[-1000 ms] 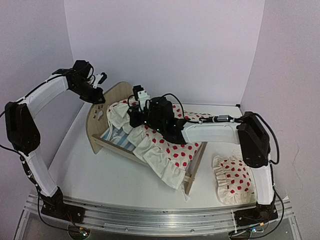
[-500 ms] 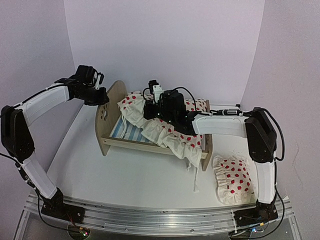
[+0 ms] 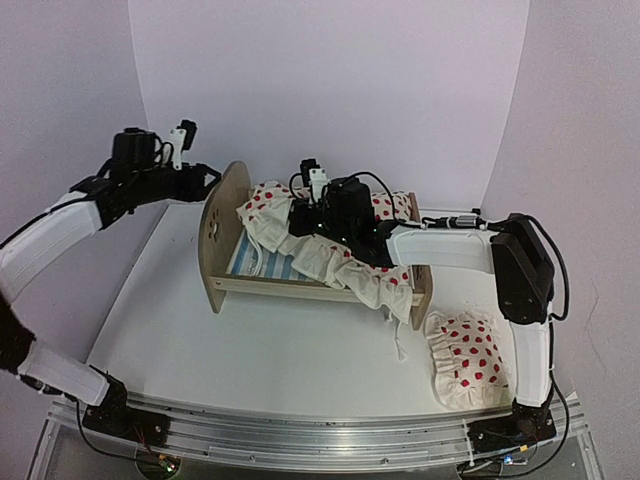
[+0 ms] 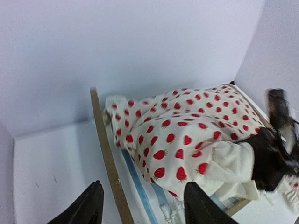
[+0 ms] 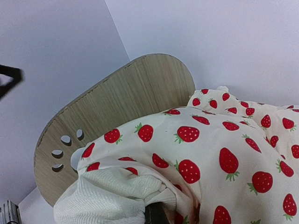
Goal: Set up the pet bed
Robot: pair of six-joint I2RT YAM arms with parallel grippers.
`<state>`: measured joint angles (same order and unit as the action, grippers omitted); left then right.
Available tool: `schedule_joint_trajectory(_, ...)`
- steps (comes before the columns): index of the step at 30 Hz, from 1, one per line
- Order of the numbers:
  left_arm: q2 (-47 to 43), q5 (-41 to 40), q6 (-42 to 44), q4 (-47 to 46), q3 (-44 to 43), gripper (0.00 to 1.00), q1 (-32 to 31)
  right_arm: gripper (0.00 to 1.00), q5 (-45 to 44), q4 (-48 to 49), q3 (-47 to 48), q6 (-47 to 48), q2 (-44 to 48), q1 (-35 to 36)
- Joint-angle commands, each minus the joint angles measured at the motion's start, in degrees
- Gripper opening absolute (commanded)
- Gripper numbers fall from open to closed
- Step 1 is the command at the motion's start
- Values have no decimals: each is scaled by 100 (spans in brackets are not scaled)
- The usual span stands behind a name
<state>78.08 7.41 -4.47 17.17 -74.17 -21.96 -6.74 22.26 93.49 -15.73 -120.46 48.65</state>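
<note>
The pet bed (image 3: 222, 228) stands mid-table, its rounded plywood headboard with the paw cutout on the left and its low footboard (image 3: 421, 288) on the right. The blue-and-white striped mattress (image 3: 262, 264) shows near the headboard. The cream strawberry-print blanket (image 3: 345, 268) lies bunched across the bed. My right gripper (image 3: 297, 222) is shut on the blanket's folded edge near the headboard; in the right wrist view the cloth (image 5: 140, 186) covers the jaws. My left gripper (image 3: 200, 176) is open and empty, just left of the headboard top; its fingers (image 4: 89, 208) are clear of the headboard edge (image 4: 105, 156).
A matching strawberry pillow (image 3: 466, 360) lies on the table at the front right, beside the footboard. White walls close in the left, back and right sides. A blanket tie (image 3: 398, 340) hangs over the bed's front rail.
The bed has swung round and now lies more square to the table. My left gripper has let go of the headboard and moved up. The right gripper still holds the blanket.
</note>
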Motion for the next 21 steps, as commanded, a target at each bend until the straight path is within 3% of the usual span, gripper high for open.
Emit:
schedule_joint_trajectory(1,-1920,1244,1925,-768,1286,51,-305,0,138,253,113,-343,349,16)
schedule_joint_trajectory(5,-2410,1594,1209,-247,2500,40,-743,0,259,284,-44,-476,467,18)
schedule_joint_trajectory(9,-2195,1562,1108,-1407,3375,46,-863,0,414,294,-209,-544,597,18)
schedule_joint_trajectory(13,-1486,1463,1134,-2679,3624,48,-864,0,450,297,-341,-680,640,22)
schedule_joint_trajectory(21,-254,1376,825,-3740,3683,45,-924,0,502,295,-438,-740,709,54)
